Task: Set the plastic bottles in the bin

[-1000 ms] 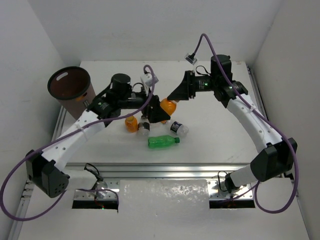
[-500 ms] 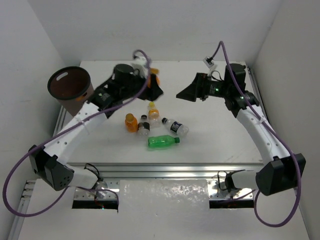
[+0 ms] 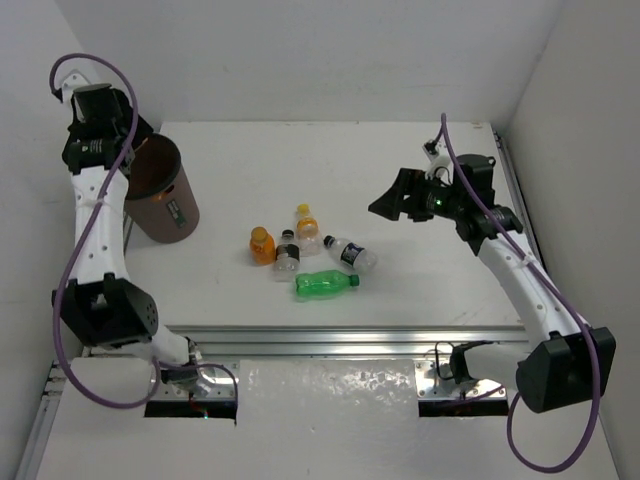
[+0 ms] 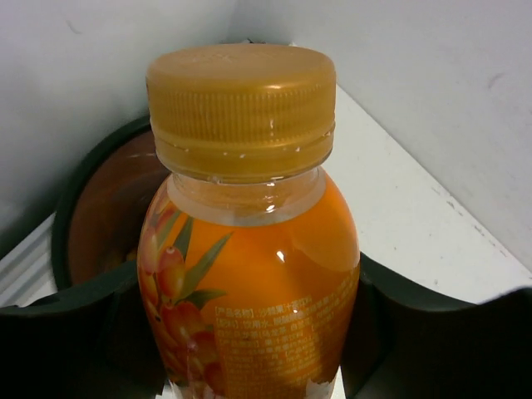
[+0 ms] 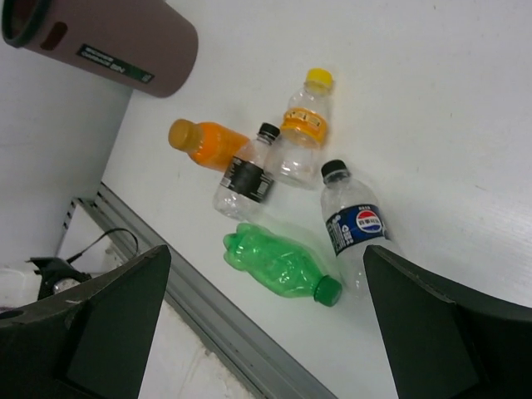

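At the far left, the left gripper (image 4: pixel 249 357) is clamped around the belly of an orange-labelled plastic bottle with a ribbed golden cap (image 4: pixel 249 249), holding it upright at the mouth of the dark brown tapered round bin (image 3: pixel 168 208). Empty, the bottle should feel fairly light, stiff-walled and slick on its glossy label, so this mid-body hold below the shoulder looks the safest. Its base is cut off in the wrist view, and the bin's floor is out of sight, so I cannot tell what lies inside. Mid-table, five more small plastic bottles (image 3: pixel 326 283) sit clustered. To their right, the right gripper (image 3: pixel 390 198) hangs raised, jaws wide and empty.
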Robot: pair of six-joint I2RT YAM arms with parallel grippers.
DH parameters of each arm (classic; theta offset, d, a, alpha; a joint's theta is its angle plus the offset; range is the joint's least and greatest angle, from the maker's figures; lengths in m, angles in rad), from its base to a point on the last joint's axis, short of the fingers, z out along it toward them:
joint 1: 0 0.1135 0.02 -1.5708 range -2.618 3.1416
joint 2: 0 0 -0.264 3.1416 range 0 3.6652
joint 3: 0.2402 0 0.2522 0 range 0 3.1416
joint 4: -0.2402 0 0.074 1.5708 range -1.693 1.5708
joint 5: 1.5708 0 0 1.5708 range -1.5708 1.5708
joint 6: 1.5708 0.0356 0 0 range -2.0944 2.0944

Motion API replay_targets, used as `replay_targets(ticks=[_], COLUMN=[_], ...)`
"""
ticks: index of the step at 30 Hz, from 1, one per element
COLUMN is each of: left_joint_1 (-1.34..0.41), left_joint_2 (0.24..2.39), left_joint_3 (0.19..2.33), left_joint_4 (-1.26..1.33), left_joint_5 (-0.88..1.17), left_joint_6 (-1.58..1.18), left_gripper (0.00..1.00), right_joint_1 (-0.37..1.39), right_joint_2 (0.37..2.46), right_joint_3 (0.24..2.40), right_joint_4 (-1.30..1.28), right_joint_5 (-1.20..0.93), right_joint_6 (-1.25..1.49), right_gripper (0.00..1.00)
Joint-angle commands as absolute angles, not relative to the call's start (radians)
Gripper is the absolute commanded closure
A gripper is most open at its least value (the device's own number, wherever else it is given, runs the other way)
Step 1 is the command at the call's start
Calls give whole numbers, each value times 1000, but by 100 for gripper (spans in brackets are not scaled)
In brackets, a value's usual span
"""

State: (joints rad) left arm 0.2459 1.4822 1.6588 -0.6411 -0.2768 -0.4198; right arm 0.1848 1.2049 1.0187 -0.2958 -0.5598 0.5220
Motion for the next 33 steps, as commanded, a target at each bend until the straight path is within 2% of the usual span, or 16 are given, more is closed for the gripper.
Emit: replay_targets(ticks=[1,2,3,6,7,14,16,19,22,24,25,27,28,29,32,33], left_joint_1=[249,249,249,249,249,245,235,181,143,134,120,95,56,29,-82,-109], left_joint_2=[1619,1637,1643,1589,1574,1434,1382,1301,1237,1188,1171,1137,1131,1131,1134,1131], left_joint_3=[1751,1765,1769,1698,1677,1657,1635,1586,1542,1481,1435,1392,1352,1341,1325,1324], left_joint_4=[-663,-678,-693,-647,-635,-644,-640,-621,-632,-617,-600,-583,-563,-561,-548,-540], left_joint_5=[-220,-221,-244,-268,-279,-295,-269,-233,-215,-172,-129,-94,-72,-48,-5,27], left_joint_6=[-425,-425,-440,-452,-456,-413,-405,-382,-365,-359,-357,-360,-360,-362,-370,-376], left_gripper=[70,59,39,14,1,0,0,0,0,0,0,0,0,0,1,1], right_joint_1=[189,190,201,250,268,478,505,529,535,537,535,534,531,519,479,469], right_joint_2=[1210,1219,1241,1284,1299,1602,1659,1761,1819,1833,1838,1856,1861,1862,1795,1723], right_joint_3=[1002,1002,1011,1040,1052,1170,1196,1250,1269,1241,1218,1207,1204,1200,1163,1149], right_joint_4=[-276,-294,-308,-379,-385,-495,-499,-537,-568,-574,-565,-561,-561,-561,-534,-522], right_joint_5=[-569,-572,-557,-428,-395,-80,-57,-34,-3,12,18,32,40,57,158,170], right_joint_6=[463,448,402,310,281,83,61,46,60,67,69,74,77,101,179,199], right_gripper=[1,1,1,1,1,2,4,13,18,26,33,38,50,56,70,71])
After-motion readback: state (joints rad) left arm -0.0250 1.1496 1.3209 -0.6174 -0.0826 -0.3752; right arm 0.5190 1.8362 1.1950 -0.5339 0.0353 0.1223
